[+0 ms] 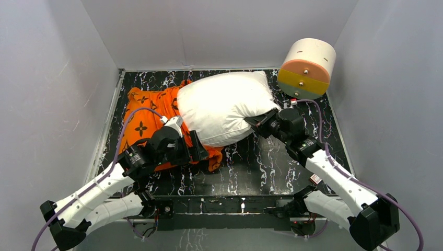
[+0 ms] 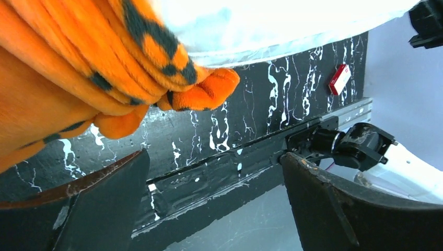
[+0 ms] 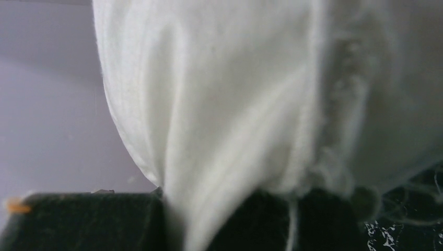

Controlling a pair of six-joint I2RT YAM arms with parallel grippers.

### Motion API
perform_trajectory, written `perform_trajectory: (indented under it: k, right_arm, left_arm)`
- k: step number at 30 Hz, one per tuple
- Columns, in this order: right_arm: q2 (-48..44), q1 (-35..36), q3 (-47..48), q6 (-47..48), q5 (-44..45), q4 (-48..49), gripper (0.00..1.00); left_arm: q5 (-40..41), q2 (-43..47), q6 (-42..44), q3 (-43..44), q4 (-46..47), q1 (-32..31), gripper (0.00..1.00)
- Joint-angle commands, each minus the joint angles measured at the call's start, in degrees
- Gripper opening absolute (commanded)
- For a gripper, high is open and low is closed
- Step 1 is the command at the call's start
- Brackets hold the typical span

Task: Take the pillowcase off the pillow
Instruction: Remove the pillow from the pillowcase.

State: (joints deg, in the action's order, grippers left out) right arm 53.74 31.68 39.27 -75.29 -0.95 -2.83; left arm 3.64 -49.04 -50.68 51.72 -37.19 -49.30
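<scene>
So, the pillow [image 1: 224,104] is mostly out in the open. It lies across the middle of the black marbled table [image 1: 261,162], with its right end up near the white-and-orange drum [image 1: 307,63] in the far right corner. The pillowcase [image 1: 143,117] is bunched in an orange heap on the left side, touching the pillow's left end, and a strip of it runs under the pillow's near edge. From above I can't tell whether that left end sits inside the case or just on top of it. The right gripper [image 1: 249,121] is at the pillow's near right edge. Its wrist view shows it clamped on a fold of the white pillow [image 3: 235,104], which narrows down into the slot between the dark fingers [image 3: 83,222]. The left gripper [image 1: 200,150] sits at the near left, right beside the orange strip where it pokes out from under the pillow. From its own camera the two fingers [image 2: 104,204] are spread wide with nothing between them, and just bare table [image 2: 251,115] shows through the gap. The pillowcase [image 2: 78,68] hangs in folds above and to the left of those fingers, apart from them, with the white pillow [image 2: 271,26] behind it.
</scene>
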Motion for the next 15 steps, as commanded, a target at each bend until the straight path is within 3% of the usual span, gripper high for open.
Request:
perform_trajectory:
  k: [1,4,7,10,11,15]
  right_arm:
    - [2.32,2.62,9.06,-2.04,0.06,8.87,0.00]
    - [4.33,3.53,11.40,-1.72,0.54,9.76,0.00]
    - [4.96,4.40,12.64,-1.80,0.61,10.25,0.00]
    - [4.80,5.60,12.56,-1.32,2.73,11.61,0.00]
    - [3.56,6.65,11.58,-0.57,4.89,12.74,0.00]
    - [1.43,6.91,12.44,1.56,7.89,10.58,0.00]
  left_arm:
    - [-1.08,0.39,-4.78,-3.02,4.22,-0.01,0.98]
    - [-1.31,-4.33,-6.95,-3.18,4.45,-0.48,0.98]
    - [4.70,-4.39,-9.48,-5.73,6.77,-1.97,0.98]
    - [12.09,-2.90,-10.01,-7.96,10.14,-2.02,0.98]
    - [19.61,-3.23,-8.15,-9.39,13.82,-2.06,0.97]
    - [31.69,-5.50,-9.01,-8.64,13.54,-2.11,0.90]
